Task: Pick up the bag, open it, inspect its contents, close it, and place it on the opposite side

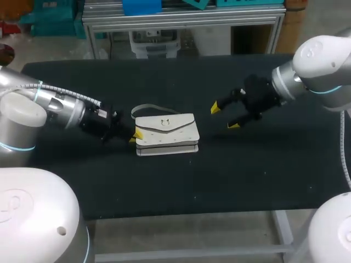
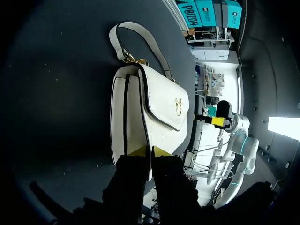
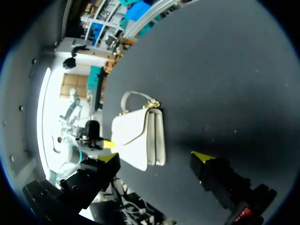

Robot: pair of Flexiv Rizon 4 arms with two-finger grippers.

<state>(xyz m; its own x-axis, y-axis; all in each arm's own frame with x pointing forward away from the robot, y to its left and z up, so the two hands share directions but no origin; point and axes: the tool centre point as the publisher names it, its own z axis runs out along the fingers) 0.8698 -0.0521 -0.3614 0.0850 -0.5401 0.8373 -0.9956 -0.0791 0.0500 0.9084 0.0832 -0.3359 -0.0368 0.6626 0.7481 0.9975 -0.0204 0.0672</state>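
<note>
- Where the left arm (image 1: 60, 107) comes in low over the black table (image 1: 247, 181), the left gripper (image 1: 135, 137) sits at the bag's left end.
- Its fingers are drawn almost together. In the left wrist view the two yellow tips press from either side on a thin edge of the bag's near end, so it has hold of the bag.
- Just right of that gripper, the white bag (image 1: 167, 132) lies flat on the table, a little left of the middle, with its long side running left to right.
- Its flap (image 1: 164, 123) faces up and is folded down over the body, with a small gold clasp (image 1: 164, 121) at its centre.
- The strap (image 1: 147, 107) loops out from the bag's far left corner and lies on the table behind it.
- In the left wrist view the bag stretches away ahead of the fingers, with the strap at its far end.
- Further right, apart from the bag, the right gripper (image 1: 225, 116) hangs above the table, tilted down towards the bag.
- Its fingers are spread wide and have hold of nothing.
- In the right wrist view the bag lies ahead of those open fingers, not touching either one, and the left gripper shows just beyond the bag.
- At the far right, the right arm (image 1: 312, 71) comes in from the upper corner.
</note>
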